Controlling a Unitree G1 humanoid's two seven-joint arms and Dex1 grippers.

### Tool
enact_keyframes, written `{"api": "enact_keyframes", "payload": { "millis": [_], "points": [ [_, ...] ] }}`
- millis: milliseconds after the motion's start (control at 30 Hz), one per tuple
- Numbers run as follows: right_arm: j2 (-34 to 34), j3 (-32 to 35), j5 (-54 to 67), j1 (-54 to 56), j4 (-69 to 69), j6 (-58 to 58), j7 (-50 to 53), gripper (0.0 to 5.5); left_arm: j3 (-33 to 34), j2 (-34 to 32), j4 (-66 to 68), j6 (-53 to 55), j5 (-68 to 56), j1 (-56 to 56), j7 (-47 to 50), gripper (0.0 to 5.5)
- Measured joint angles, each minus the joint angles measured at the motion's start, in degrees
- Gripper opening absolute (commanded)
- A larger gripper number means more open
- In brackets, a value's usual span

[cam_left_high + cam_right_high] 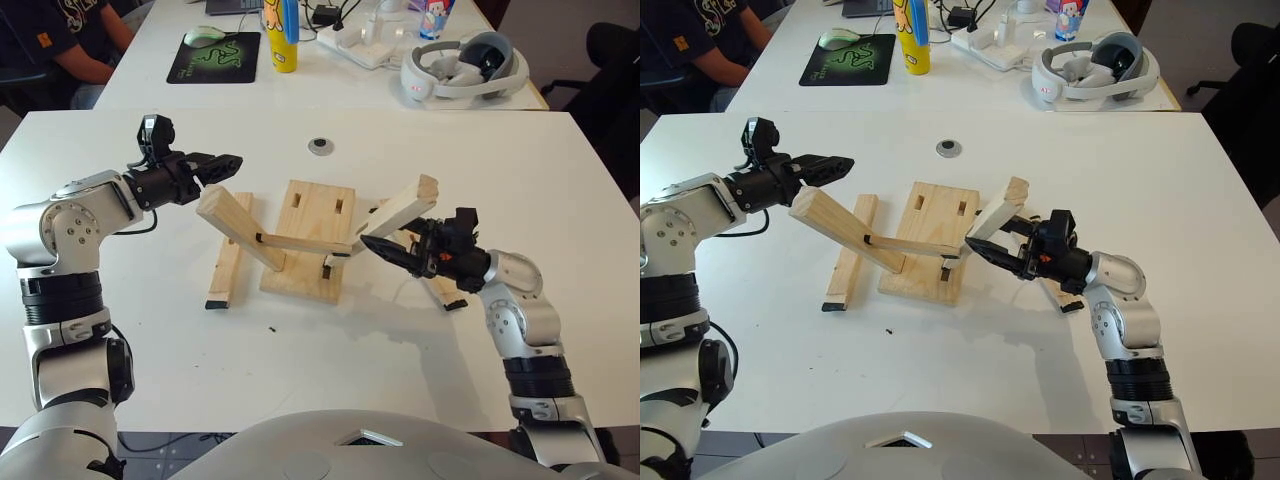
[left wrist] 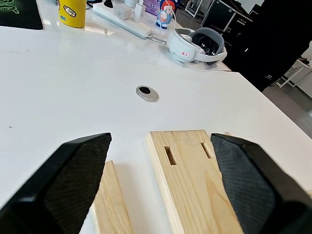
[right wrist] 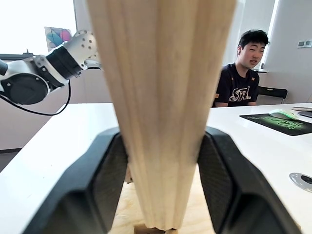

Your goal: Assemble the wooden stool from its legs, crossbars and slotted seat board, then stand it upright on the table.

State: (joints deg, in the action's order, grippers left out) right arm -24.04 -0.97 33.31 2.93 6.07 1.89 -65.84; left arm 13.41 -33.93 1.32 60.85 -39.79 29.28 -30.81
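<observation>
— What is the right gripper (image 1: 383,247) doing?
— It is clamping one leg (image 1: 405,205) at the seat board's (image 1: 315,212) three o'clock. A crossbar (image 1: 305,243) is reaching towards that leg from a second leg (image 1: 235,222), which is tilting up at nine o'clock. The board is lying flat beneath.
— And the left gripper (image 1: 225,168)?
— It is hovering at ten o'clock, spread wide and empty (apparently not touching the second leg's top).
— Which step?
— Framing the legs, I'd judge. Next, the left is needing to grip the free leg and steady the joint.

An office: white desks (image 1: 500,180), mouse pad (image 1: 214,56), power strip (image 1: 350,45), headset (image 1: 463,66).
</observation>
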Motion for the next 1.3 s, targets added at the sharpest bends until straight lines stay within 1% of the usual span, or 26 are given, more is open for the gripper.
{"api": "enact_keyframes", "payload": {
  "millis": [100,200,500,667,900,1300],
  "points": [
    [-0.46,-0.69,1.03,-1.27,0.61,1.07,-0.55,2.05,0.00,-0.10,0.05,0.00,0.02,0.15,-0.31,3.78],
    [-2.53,-0.88,1.42,-1.50,1.00,3.04,-1.70,2.05,0.01,-0.11,0.05,0.00,0.02,0.17,-0.42,3.78],
    [-6.45,-1.23,0.90,-0.09,3.32,5.93,-2.87,2.05,0.21,-0.09,-0.80,0.02,0.01,0.11,-0.28,3.78],
    [-7.18,-1.82,0.85,0.20,7.46,10.34,0.09,2.05,1.26,0.05,-2.30,0.13,-0.07,-0.69,0.63,3.78],
    [-8.30,-3.45,-0.90,-0.67,15.73,16.88,7.47,2.05,2.62,1.51,-4.90,0.69,-0.73,-2.78,2.32,3.78],
    [-12.97,-3.35,-0.96,1.80,15.55,19.73,7.25,2.05,4.90,3.43,-8.76,1.64,-1.88,-5.58,5.03,3.78]
  ]
}}
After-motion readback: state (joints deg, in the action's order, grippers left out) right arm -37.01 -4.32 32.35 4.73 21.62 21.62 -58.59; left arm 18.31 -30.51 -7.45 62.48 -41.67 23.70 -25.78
